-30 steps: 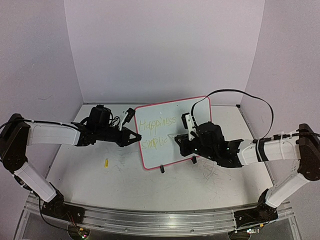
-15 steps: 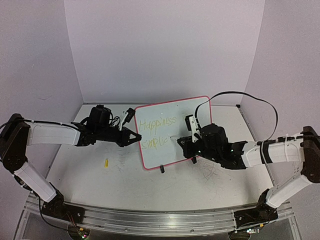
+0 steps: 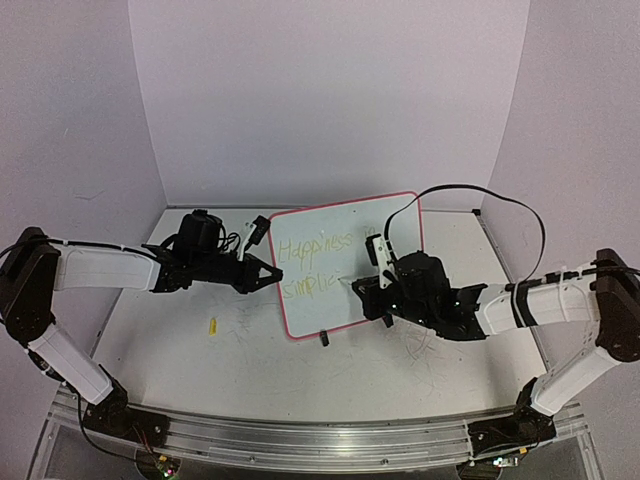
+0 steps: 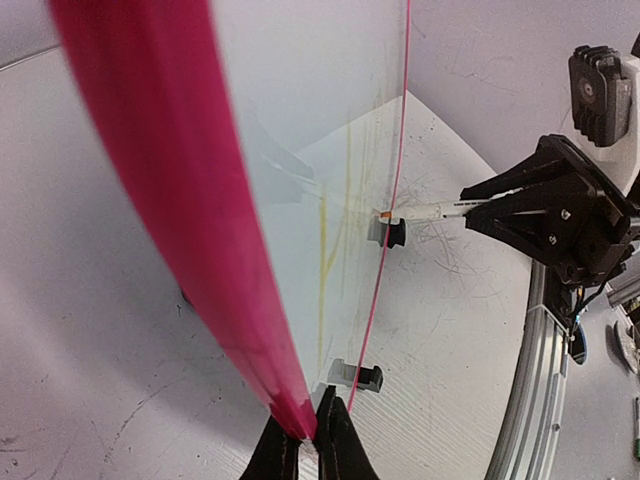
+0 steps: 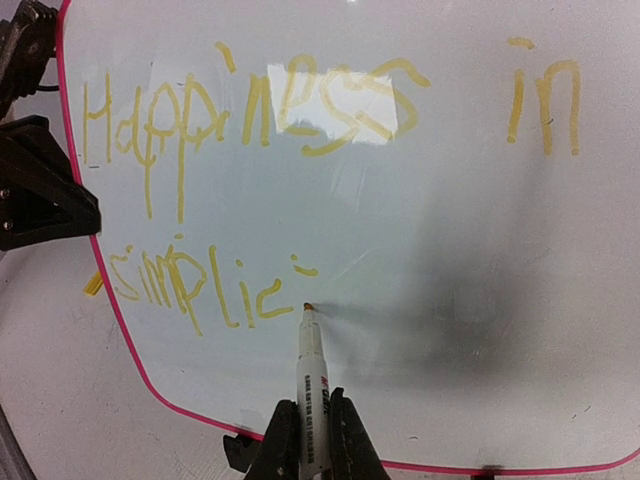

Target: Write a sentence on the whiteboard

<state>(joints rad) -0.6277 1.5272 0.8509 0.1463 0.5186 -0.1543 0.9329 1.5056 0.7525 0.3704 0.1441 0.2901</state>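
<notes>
The whiteboard (image 3: 330, 312) stands tilted on the table, with a red-pink rim (image 4: 160, 150). My left gripper (image 3: 274, 276) (image 4: 308, 442) is shut on its left rim. The sentence (image 3: 312, 247) (image 5: 147, 160) is in yellow: "Happiness in" above, "simplic" below. My right gripper (image 3: 368, 290) (image 5: 312, 445) is shut on a white marker (image 5: 312, 390). The marker's orange tip sits at the board's surface just right of the "c", under a short yellow dash. From the left wrist view the marker (image 4: 425, 211) meets the board edge-on.
A small yellow cap (image 3: 212, 325) (image 5: 92, 284) lies on the scribbled tabletop left of the board. Two black clip feet (image 4: 395, 232) (image 3: 324, 338) hold the board's lower edge. Purple walls close the back and sides. A metal rail (image 3: 300, 440) runs along the near edge.
My right gripper and the marker have shifted slightly to the right and back along the second line. The left gripper and the whiteboard have stayed still.
</notes>
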